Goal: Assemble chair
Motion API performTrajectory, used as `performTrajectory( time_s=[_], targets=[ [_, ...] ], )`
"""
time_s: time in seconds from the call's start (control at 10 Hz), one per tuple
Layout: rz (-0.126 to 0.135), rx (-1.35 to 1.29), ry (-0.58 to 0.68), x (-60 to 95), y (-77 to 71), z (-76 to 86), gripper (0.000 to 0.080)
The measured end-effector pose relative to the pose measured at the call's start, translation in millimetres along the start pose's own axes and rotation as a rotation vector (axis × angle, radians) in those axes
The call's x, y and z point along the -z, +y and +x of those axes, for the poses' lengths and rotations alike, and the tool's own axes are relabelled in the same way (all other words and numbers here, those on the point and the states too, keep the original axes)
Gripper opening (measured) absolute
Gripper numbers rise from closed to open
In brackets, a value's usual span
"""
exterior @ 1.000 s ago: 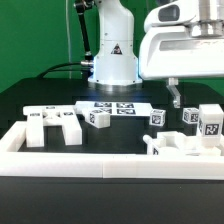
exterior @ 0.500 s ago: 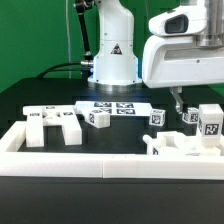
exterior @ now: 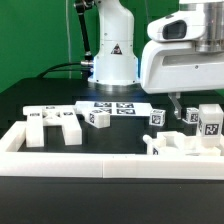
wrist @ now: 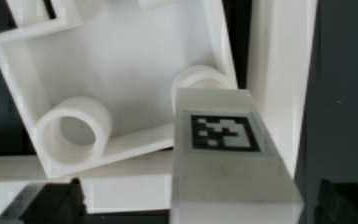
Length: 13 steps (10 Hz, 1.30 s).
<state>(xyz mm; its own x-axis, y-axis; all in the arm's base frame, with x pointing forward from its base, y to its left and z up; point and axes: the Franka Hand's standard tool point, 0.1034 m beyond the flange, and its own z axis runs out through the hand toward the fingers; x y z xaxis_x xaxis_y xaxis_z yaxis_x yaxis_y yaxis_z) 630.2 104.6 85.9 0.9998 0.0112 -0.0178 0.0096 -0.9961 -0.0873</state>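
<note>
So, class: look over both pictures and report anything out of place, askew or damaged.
Nothing stands out. One tagged leg stands upright in a corner of the white panel; the other chair parts lie loose and separate on the black table, inside the border rail, as unassembled pieces would; none looks broken.

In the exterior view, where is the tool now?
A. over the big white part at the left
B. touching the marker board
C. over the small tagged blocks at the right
C: the tool hangs open above the small tagged blocks at the exterior view's right, apart from the marker board.
</note>
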Motion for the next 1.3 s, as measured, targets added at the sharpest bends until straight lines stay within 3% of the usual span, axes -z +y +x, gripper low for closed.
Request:
performTrajectory(
  time_s=[0.1, 0.2, 0.4, 0.7, 1.3],
  targets=[
    [0.000, 0.000, 0.002, 0.0, 0.0, 0.3, 0.0532],
    [0.000, 0.000, 0.004, 0.0, 0.2, 0.7, 0.0532],
    [0.000, 0.000, 0.004, 0.0, 0.3, 0.7, 0.0290],
    [0.000, -0.040, 0.004, 0.0, 0.3, 0.7, 0.0290],
    [0.003, -0.480, 0.004, -0.3, -0.7, 0.4, 0.0291]
  ],
)
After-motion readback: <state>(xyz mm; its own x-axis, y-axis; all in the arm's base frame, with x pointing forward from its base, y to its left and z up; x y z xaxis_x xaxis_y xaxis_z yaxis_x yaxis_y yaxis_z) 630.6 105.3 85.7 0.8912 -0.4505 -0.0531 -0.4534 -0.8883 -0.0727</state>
